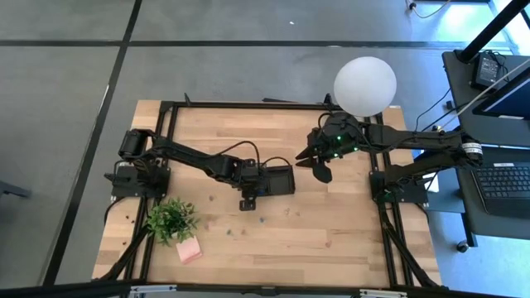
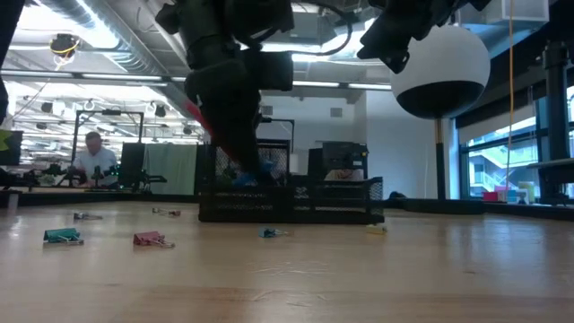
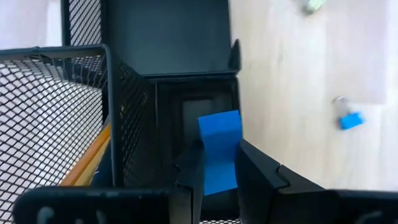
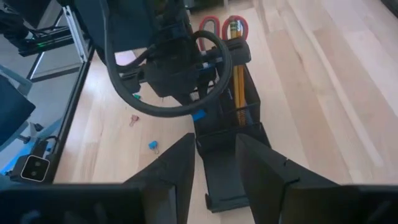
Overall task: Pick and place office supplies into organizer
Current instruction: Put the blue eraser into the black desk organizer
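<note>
We've got the left end effector (image 3: 219, 163) clamped on the eraser (image 3: 220, 151), poised over an organizer (image 1: 273, 180) compartment — ready to drop. Right end effector (image 4: 216, 163) apart, waiting nearby.

Both arms are matte black, built of boxy jointed segments. The left arm (image 1: 195, 161) carries a thick black cable looping in a wide arc behind its claw, seen in the right wrist view. Its two fingers (image 3: 258, 177) are dark, angular plastic wedges. The right arm (image 1: 414, 145) shows small green lights just behind its claw and a silver ring farther back.
</note>
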You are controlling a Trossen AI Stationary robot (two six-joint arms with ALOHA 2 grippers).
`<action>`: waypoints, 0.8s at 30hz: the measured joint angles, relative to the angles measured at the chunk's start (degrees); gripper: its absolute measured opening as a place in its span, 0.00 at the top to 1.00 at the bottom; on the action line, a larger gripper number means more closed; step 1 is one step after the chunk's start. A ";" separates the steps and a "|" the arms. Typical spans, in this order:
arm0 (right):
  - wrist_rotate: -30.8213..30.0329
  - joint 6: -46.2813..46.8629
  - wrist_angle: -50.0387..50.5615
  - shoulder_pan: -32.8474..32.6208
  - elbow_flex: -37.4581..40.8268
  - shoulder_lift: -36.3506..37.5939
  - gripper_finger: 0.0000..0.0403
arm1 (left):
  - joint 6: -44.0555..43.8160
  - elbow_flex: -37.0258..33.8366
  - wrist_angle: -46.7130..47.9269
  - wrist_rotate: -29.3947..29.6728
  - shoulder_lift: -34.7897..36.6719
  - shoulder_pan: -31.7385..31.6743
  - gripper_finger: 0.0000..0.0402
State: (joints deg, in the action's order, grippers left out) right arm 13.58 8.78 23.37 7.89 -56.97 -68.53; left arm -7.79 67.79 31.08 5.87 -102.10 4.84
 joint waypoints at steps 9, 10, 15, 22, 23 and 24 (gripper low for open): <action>0.00 -0.09 0.00 0.02 0.00 0.00 0.70 | -0.02 0.00 1.10 0.67 -0.02 -0.02 0.82; 0.00 -0.09 -0.01 0.02 0.00 0.00 0.70 | -0.02 0.00 1.10 0.67 -0.02 -0.02 0.82; 0.00 -0.19 0.01 0.02 0.00 0.00 0.70 | -0.04 0.00 1.01 0.73 -0.02 0.00 0.79; 0.00 -0.22 0.01 0.02 0.00 0.00 0.70 | -0.97 0.00 0.82 0.89 -0.02 0.00 0.76; 0.00 -0.22 0.03 0.02 0.00 0.00 0.70 | -0.98 0.00 0.82 0.89 -0.02 0.00 0.76; 0.00 -0.22 0.03 0.02 0.00 0.00 0.70 | -1.01 0.00 0.82 0.89 -0.02 0.00 0.76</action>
State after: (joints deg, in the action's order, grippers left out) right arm 13.58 8.56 23.40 7.90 -56.97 -68.53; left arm -8.80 67.79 31.90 6.76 -102.13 4.84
